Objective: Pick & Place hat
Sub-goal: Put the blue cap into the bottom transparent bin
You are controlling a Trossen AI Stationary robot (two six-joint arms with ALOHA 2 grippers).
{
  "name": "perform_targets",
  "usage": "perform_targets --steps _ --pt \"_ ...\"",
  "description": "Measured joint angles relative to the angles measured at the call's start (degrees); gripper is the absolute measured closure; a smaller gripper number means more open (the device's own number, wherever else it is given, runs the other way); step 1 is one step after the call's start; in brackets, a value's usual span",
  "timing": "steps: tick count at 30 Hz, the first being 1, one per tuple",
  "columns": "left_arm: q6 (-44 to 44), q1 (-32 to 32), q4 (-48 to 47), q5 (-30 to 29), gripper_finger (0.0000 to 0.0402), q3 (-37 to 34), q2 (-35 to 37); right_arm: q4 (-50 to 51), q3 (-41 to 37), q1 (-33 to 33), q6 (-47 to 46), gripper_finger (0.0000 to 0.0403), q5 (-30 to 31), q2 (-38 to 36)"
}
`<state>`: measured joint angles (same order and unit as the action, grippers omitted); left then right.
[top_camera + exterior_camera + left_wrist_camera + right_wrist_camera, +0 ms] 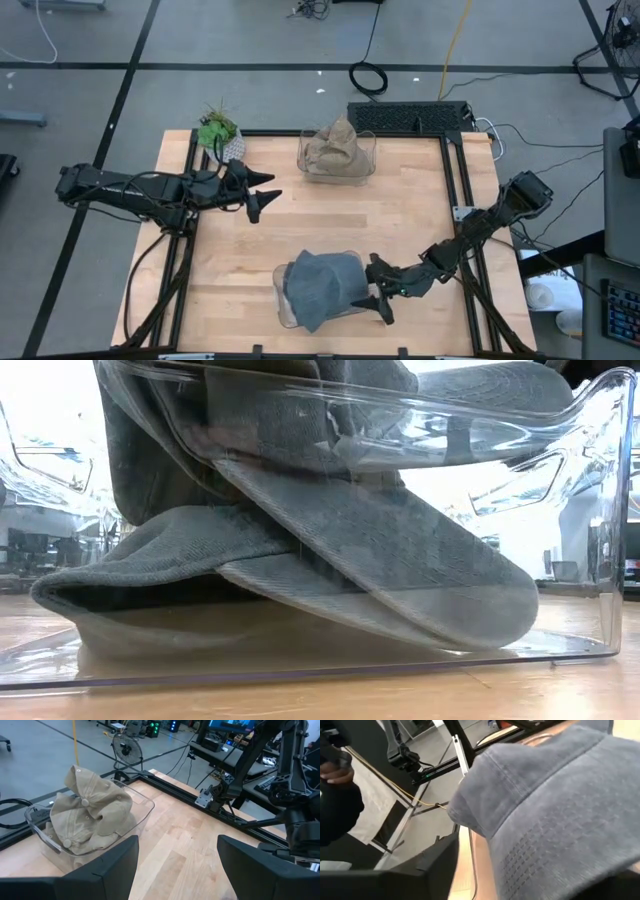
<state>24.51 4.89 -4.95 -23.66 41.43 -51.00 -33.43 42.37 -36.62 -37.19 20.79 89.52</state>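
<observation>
High view: wooden table (400,230) inside a black frame, both arms over it.
Grey hat (322,287): lies in and over a clear bin (283,305) near the table's front edge, draping past the bin's rim.
Right gripper (377,292): at the grey hat's right side, fingers spread, one on each side of the hat's edge; whether they touch the cloth cannot be told.
Left gripper (262,194): above the table's left part, fingers spread, holding nothing, well apart from the grey hat.
Tan hat (337,146): heaped in a second clear bin (368,170) at the far edge.
Plant (217,130): at the far left corner, beside the left arm.
Keyboard (410,117): on the desk to the right of the table.
Low view: the grey hat's folds fill the clear bin and block the table behind.
</observation>
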Motion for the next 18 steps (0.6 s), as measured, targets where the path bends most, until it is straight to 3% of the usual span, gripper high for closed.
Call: perform_targets --steps 5,18 --pt "0.0 0.01 -0.01 0.0 0.0121 0.0 0.0 2.24 0.0 0.21 1.77 0.0115 -1.52 -1.91" --pt "0.26 0.0 -0.01 0.0 0.0121 0.0 0.0 16.35 -0.02 1.36 2.08 0.0126 -2.69 -11.05"
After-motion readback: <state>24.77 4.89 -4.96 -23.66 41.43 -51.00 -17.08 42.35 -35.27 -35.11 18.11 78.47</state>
